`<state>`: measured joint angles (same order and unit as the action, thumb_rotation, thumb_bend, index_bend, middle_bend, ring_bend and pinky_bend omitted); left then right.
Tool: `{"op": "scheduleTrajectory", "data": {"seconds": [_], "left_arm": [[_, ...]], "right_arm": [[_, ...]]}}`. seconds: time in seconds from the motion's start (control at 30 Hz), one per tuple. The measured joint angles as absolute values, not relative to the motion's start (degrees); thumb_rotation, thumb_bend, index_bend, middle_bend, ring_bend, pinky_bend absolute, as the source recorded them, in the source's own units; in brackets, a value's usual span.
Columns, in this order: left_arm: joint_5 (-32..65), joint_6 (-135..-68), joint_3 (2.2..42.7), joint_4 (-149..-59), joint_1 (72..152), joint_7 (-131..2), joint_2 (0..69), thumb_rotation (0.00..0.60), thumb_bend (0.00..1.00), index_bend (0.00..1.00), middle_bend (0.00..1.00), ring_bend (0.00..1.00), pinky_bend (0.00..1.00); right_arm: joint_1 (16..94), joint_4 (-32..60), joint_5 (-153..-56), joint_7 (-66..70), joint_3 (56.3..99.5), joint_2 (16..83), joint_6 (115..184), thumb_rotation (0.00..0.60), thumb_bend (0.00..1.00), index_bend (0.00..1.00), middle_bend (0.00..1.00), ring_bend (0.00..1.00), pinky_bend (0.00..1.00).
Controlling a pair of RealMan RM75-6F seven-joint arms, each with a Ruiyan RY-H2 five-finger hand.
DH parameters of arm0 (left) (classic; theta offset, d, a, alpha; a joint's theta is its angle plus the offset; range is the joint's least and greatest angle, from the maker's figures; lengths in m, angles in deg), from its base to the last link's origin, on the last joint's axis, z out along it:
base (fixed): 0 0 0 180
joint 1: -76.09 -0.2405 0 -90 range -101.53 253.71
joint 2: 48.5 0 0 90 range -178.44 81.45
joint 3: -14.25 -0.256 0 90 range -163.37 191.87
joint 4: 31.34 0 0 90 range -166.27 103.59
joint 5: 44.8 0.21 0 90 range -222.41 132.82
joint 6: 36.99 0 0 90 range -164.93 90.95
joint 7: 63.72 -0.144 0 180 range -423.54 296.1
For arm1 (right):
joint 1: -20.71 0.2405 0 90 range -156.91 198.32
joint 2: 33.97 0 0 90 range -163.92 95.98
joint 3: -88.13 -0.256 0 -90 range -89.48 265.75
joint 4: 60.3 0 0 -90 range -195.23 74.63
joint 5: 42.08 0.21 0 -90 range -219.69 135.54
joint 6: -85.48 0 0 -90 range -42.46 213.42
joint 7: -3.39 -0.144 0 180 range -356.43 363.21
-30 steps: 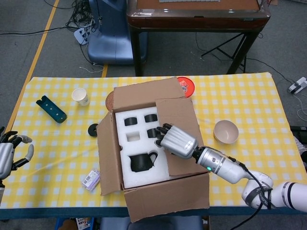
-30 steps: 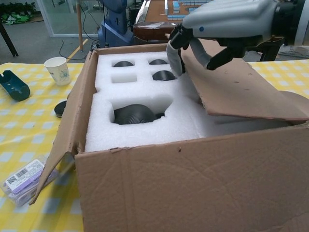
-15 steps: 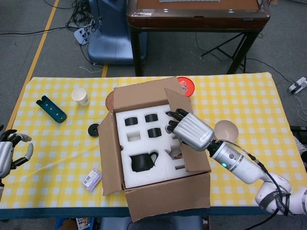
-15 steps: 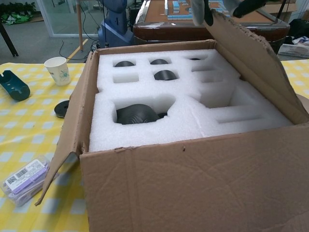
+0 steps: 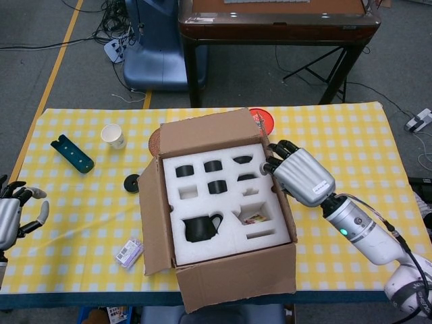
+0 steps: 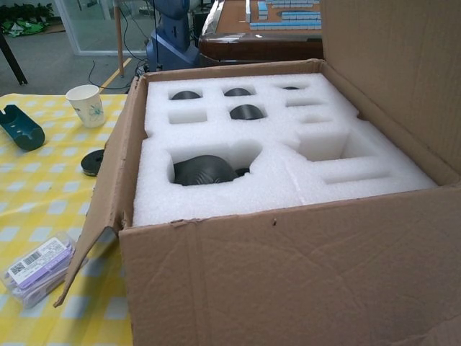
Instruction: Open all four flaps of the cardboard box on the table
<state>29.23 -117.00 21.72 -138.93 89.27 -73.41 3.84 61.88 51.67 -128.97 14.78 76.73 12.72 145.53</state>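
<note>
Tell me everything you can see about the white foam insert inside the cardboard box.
The white foam insert fills the open cardboard box and lies flat, level with its rim. It looks like soft packing foam with cut-out pockets. A dark teapot sits in a large pocket at the near left; small dark cups sit in pockets toward the far side. Some rectangular pockets look empty, and one holds something small that I cannot identify. Neither robot hand touches the foam.

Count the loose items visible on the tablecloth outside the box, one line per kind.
Paper cup: 1
Teal holder: 1
Black disc: 1
Barcoded packet: 1
Red plate: 1
Brown round mat: 1
Total: 6
</note>
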Motion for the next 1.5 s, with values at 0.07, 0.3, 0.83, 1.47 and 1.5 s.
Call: {"op": "scheduleTrajectory", "data": {"seconds": [0.07, 0.3, 0.83, 1.47, 1.5], "left_arm": [[29.2, -116.9, 21.8, -139.1, 89.3, -73.6, 3.8, 0.107, 0.45, 0.50, 0.41, 0.20, 0.00], [29.4, -116.9, 21.9, -139.9, 89.4, -74.4, 3.7, 0.107, 0.45, 0.50, 0.41, 0.20, 0.00], [30.1, -117.2, 21.9, -141.0, 89.6, -76.1, 4.2, 0.107, 0.45, 0.50, 0.41, 0.20, 0.00], [32.0, -120.7, 20.4, -137.3, 86.9, -75.8, 7.6, 0.592, 0.45, 0.45, 0.37, 0.20, 0.00], [32.2, -121.4, 20.0, -137.1, 86.3, -76.3, 8.0, 0.597, 0.45, 0.45, 0.37, 0.20, 0.00]], "right_arm": [[61.0, 51.7, -128.6, 14.4, 76.8, 11.8, 146.1, 0.600, 0.97, 0.45, 0.50, 0.22, 0.25], [57.4, 51.2, -126.2, 12.9, 77.6, 8.7, 147.3, 0.600, 0.97, 0.45, 0.50, 0.22, 0.25], [49.7, 47.5, -121.2, 7.1, 80.4, 5.4, 148.5, 0.600, 0.96, 0.45, 0.46, 0.22, 0.25], [34.0, 46.2, -126.5, 2.9, 86.6, 11.5, 164.3, 0.600, 0.51, 0.27, 0.29, 0.22, 0.25], [33.2, 45.6, -127.1, 2.7, 87.0, 12.3, 165.3, 0.600, 0.51, 0.27, 0.29, 0.22, 0.25]]}}
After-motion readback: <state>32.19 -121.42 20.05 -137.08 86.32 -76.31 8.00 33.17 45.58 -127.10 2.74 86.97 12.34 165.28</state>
